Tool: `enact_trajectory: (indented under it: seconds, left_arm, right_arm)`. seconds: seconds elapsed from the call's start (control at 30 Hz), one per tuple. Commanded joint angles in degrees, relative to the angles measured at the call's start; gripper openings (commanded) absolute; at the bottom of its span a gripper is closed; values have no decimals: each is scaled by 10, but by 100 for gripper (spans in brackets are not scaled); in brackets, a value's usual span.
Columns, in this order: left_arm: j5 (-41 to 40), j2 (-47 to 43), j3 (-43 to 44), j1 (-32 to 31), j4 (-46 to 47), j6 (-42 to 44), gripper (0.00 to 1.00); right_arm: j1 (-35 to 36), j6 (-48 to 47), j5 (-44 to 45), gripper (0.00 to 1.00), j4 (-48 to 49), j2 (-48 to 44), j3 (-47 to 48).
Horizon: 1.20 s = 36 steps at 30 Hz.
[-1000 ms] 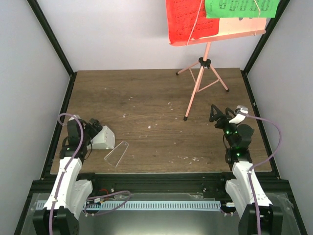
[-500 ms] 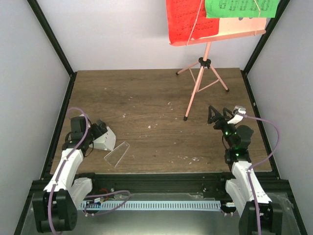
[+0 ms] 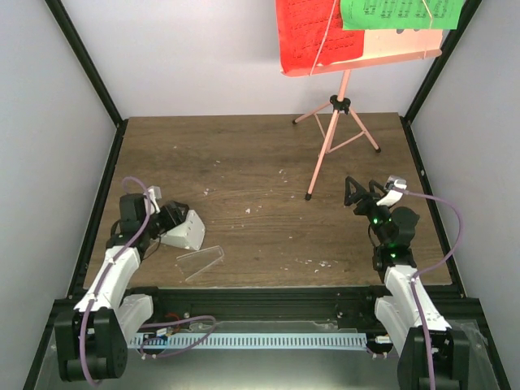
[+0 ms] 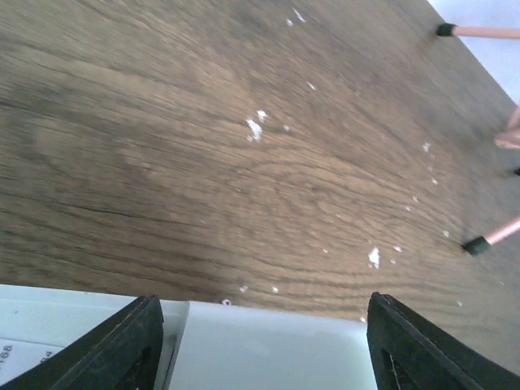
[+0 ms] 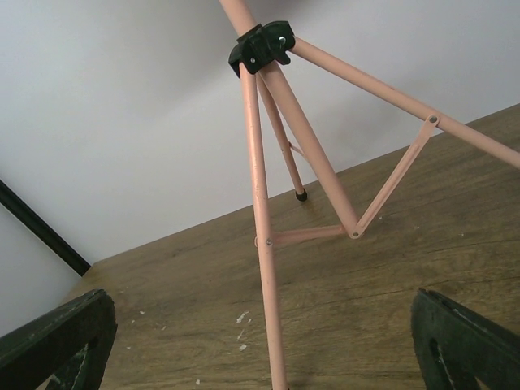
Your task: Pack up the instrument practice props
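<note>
The small white pyramid metronome (image 3: 187, 231) lies on the wooden table (image 3: 244, 162), clamped between the left gripper's (image 3: 174, 221) fingers, its clear cover (image 3: 201, 262) detached just beside it, while the right gripper (image 3: 356, 193) gapes wide.

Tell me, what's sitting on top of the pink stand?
A red page and a green page rest on the pink stand's ledge, green partly over red. They hide part of the desk behind them, and the picture cuts off their tops.
</note>
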Motion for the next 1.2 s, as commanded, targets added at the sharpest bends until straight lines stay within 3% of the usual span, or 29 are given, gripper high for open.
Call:
enact_trajectory:
  seconds: [0.0, 0.43, 0.6, 0.77, 0.87, 1.07, 1.17]
  left_arm:
    - [90, -5, -27, -18, 60, -18, 69]
    - [29, 104, 16, -234, 161, -35, 69]
    - [-4, 135, 51, -279, 153, -43, 76]
    - [-122, 59, 84, -274, 66, -37, 84]
    - [-180, 6, 93, -241, -4, -47, 93]
    - [-78, -6, 37, -67, -60, -93, 95]
    - [-86, 2, 13, -44, -72, -109, 95]
  right_arm:
    - [-3, -2, 7, 100, 11, 4, 0]
    - [-3, -5, 10, 100, 9, 4, -2]
    - [-3, -7, 10, 100, 12, 7, -5]
    - [-3, -9, 3, 100, 16, 8, -7]
    - [-3, -11, -6, 100, 25, 12, -11]
    - [-3, -13, -21, 100, 31, 25, -10]
    - [-3, -14, -23, 100, 30, 25, -9]
